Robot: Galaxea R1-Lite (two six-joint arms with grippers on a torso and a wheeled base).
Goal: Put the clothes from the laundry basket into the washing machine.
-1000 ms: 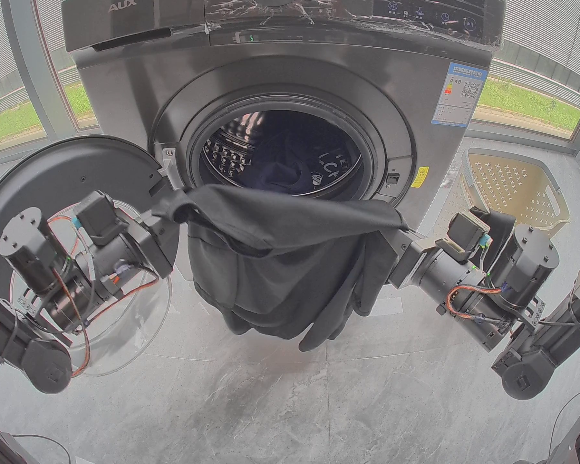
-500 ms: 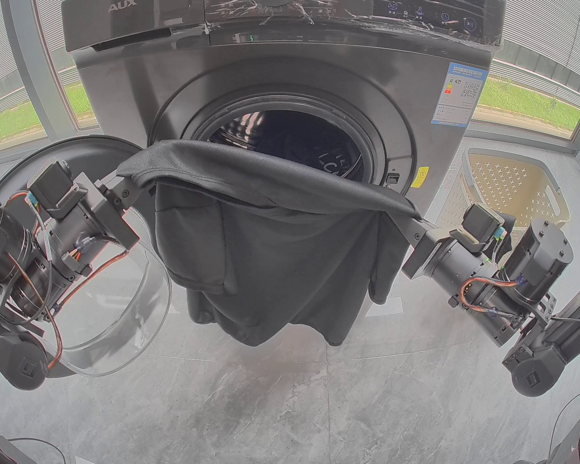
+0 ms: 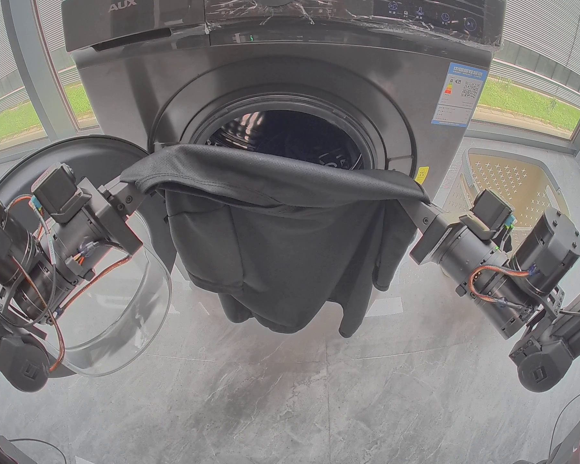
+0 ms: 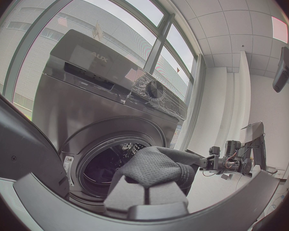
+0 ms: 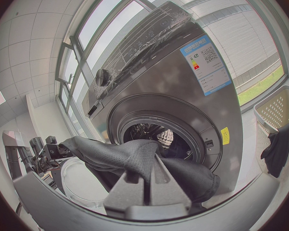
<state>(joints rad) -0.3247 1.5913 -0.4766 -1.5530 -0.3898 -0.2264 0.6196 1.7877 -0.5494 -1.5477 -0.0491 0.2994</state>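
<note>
A dark grey garment (image 3: 270, 227) hangs stretched between my two grippers in front of the washing machine's open drum (image 3: 290, 146). My left gripper (image 3: 127, 191) is shut on its left end (image 4: 151, 170), and my right gripper (image 3: 419, 211) is shut on its right end (image 5: 141, 158). The cloth's top edge lies across the lower part of the drum opening, the rest drooping toward the floor. Dark clothes lie inside the drum (image 5: 170, 145). The beige laundry basket (image 3: 515, 188) stands to the machine's right, with a black garment (image 5: 277, 149) draped over its rim.
The machine's round door (image 3: 77, 252) stands swung open at the left, behind my left arm. Grey tiled floor (image 3: 303, 394) lies free below the hanging cloth. Windows run behind the washing machine (image 3: 283, 46).
Over the last second both grippers rose with the garment and spread apart, pulling it taut. In the last half second the cloth's top edge has risen on the right and the right gripper has moved outward.
</note>
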